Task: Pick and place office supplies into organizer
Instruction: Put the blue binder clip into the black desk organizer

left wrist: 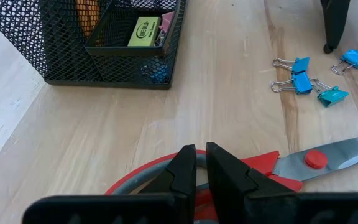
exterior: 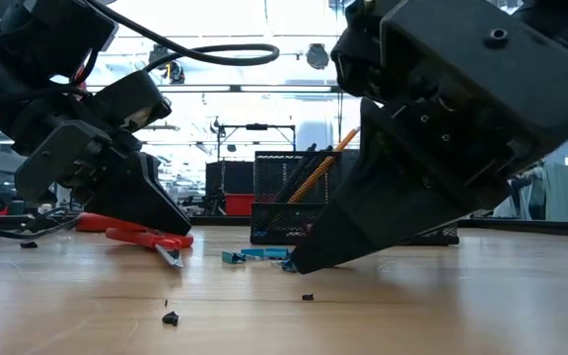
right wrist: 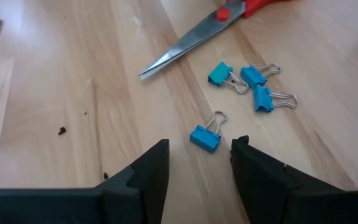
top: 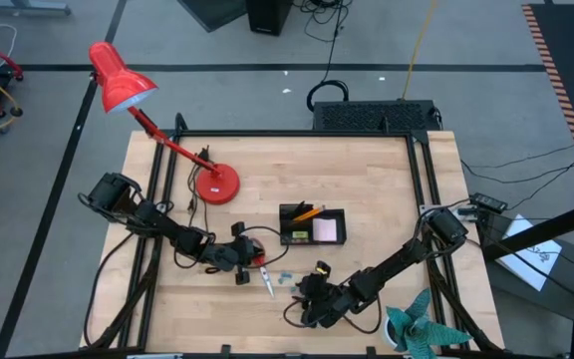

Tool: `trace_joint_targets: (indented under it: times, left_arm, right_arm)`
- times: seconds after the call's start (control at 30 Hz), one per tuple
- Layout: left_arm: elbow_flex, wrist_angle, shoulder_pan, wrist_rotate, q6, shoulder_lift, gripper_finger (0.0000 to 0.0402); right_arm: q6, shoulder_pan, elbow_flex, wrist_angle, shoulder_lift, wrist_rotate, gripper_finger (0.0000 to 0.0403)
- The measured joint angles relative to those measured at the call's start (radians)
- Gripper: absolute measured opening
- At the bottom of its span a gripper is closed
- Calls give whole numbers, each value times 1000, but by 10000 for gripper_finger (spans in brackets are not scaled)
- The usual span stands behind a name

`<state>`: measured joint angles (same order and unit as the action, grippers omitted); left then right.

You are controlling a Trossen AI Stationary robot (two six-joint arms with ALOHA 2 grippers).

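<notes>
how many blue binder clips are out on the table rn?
4. Three small blue metal binder clips cluster beside the scissor blade; a fourth lies apart, before the right pincer. Others may be hidden inside the black mesh organizer.

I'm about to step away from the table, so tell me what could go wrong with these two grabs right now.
The left gripper is shut on the scissors' red handle; lifted there, the long blade may swing or slip free. The right gripper, open, straddles one blue clip, which could skid on the table as the fingers close. Both arms work close together and could bump.
</notes>
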<state>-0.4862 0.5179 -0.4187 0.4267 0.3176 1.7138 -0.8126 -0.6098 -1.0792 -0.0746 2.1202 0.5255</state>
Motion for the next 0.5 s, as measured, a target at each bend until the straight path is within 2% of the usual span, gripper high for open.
trace_joint_targets:
  times: [0.3,0.5]
  left_arm:
    - [0,0,0,0,2,0,47]
    - [0,1,0,0,2,0,47]
  right_arm:
    - [-103,0,2,-43,1,-2,148]
    - [-93,-1,1,-73,13,-16,148]
